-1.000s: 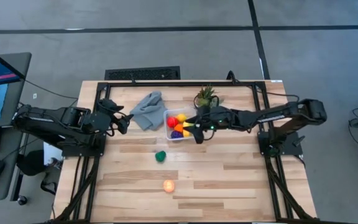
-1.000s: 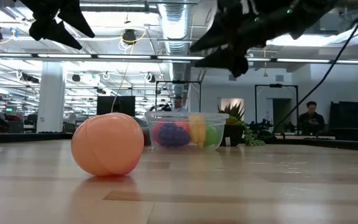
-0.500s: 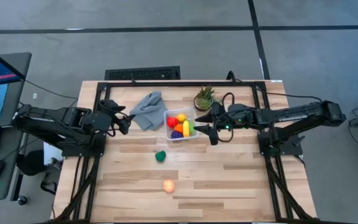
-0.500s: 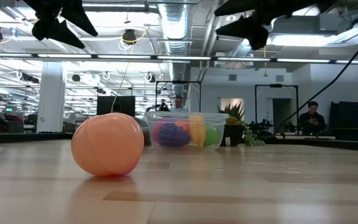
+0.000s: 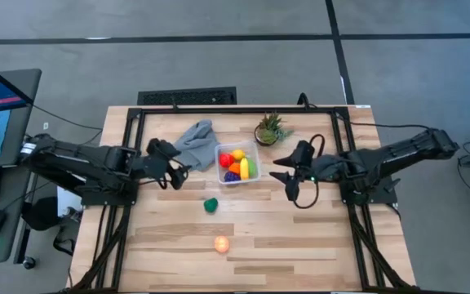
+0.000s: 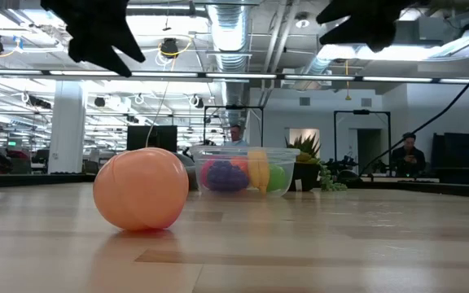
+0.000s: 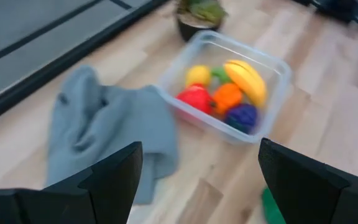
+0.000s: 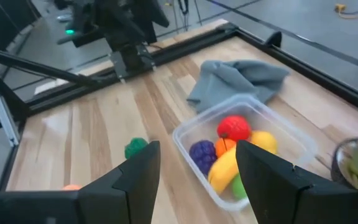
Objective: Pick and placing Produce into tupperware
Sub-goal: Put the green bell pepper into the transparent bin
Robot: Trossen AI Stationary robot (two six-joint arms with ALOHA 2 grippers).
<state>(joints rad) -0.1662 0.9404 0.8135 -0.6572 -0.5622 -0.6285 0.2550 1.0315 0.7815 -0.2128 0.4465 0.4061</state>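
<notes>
Both hands are held open and empty above the worktop (image 5: pixel 300 237): the left hand (image 5: pixel 175 174) beside the cloth (image 5: pixel 192 143), the right hand (image 5: pixel 288 175) right of the tupperware (image 5: pixel 237 164). Six pieces are held in the tupperware; a green piece (image 5: pixel 210 205) and a peach piece (image 5: pixel 221 243) are left outside.

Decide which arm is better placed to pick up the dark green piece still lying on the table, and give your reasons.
Probably the left. The left gripper is open and nearer the dark green piece than the open right gripper, which sits beyond the tupperware.
</notes>
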